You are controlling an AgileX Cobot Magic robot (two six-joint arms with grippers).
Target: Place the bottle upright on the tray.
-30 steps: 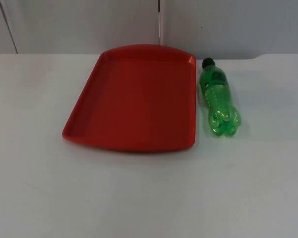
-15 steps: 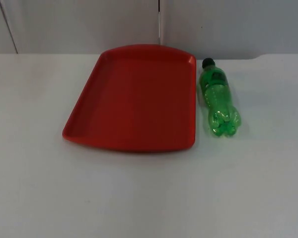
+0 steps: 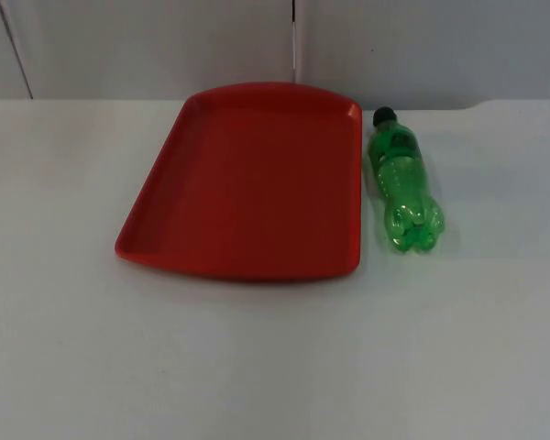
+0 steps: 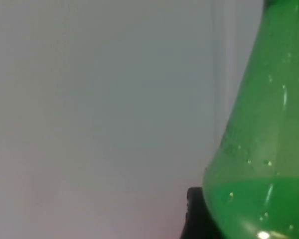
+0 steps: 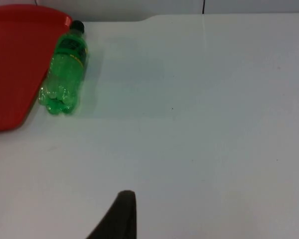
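No movement; bottle (image 3: 405, 188) flat beside tray (image 3: 247, 183) edge; open table (image 3: 495, 330) beyond

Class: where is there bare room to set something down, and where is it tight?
Bare: inside the red tray; the white table in front of tray and green bottle, and right of the bottle. Tight: the strip between tray and bottle.

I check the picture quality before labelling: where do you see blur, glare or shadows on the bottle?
Top view: the green bottle is sharp, lying beside the red tray, with a faint shadow on the white table. Left wrist view: green plastic very close, soft and out of focus, with small bright glints. Right wrist view: a soft green tint on the table beside the bottle.
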